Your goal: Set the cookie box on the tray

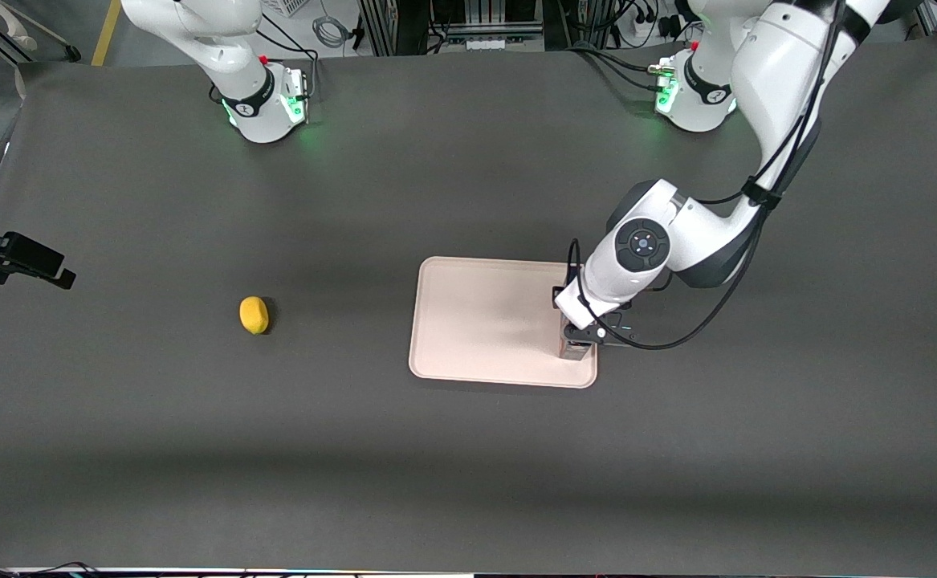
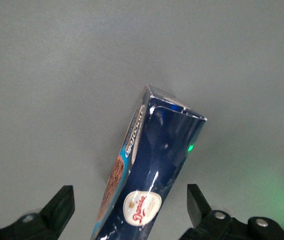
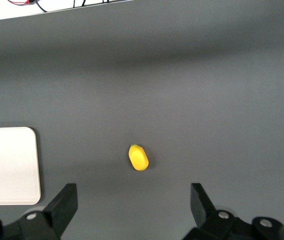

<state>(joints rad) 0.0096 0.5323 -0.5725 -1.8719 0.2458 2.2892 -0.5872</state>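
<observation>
Cookie box (image 2: 154,170) upright between spread fingers of tool (image 2: 130,210), over tray (image 1: 484,321) edge

"Danisa" logo on cookie box (image 2: 154,170)

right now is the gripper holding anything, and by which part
Nothing looks held: the gripper is open over a corner of the tray, its fingers clear of the cookie box between them.
</observation>
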